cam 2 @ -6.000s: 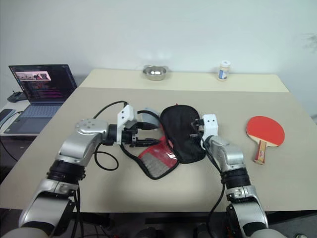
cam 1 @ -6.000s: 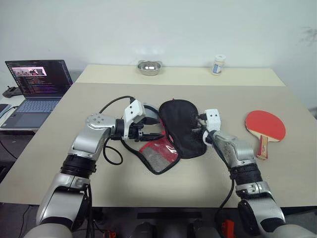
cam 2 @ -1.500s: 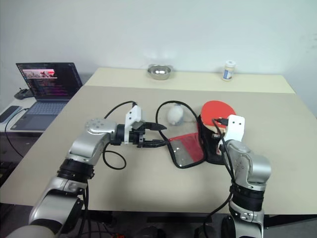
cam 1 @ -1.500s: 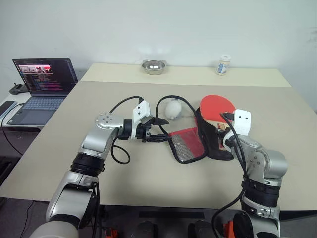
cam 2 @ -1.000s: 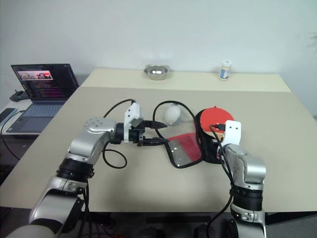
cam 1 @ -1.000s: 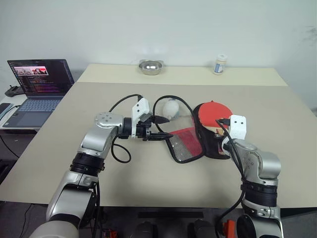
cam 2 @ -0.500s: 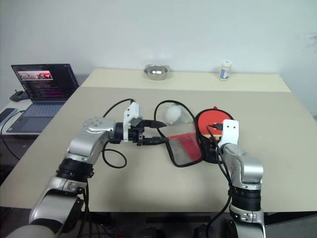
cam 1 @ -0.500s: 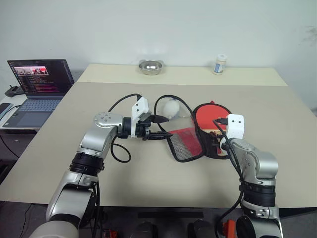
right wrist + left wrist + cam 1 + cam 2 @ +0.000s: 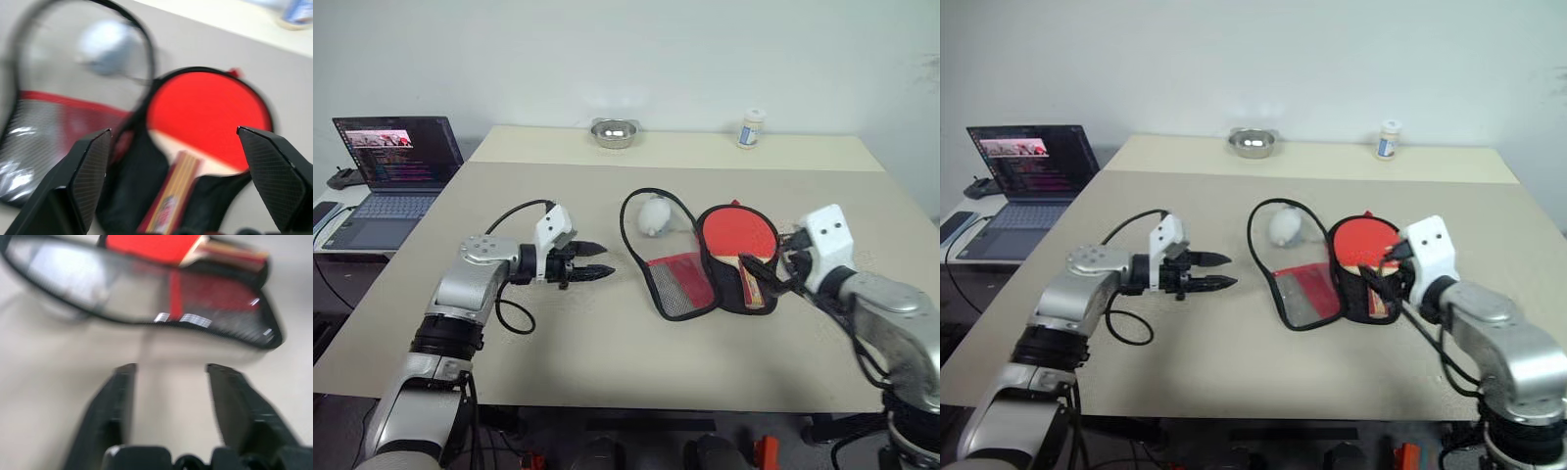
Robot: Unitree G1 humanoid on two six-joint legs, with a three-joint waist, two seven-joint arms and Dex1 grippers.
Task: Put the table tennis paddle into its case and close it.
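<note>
table tennis paddle red-faced, wooden handle, lying in the open black case, both hands apart-fingered, empty

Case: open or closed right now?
Open. The case has its flap folded out flat, and the paddle lies uncovered on the black half.

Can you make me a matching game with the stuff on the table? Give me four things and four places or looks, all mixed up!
Things:
1. table tennis paddle
2. metal bowl
3. laptop
4. small bottle

Clues:
A. open, on a side table at the robot's left
B. far edge of the table, white cap
C. red, lying in the open case
D. shiny, far edge of the table

Pairs: 1-C, 2-D, 3-A, 4-B
</note>
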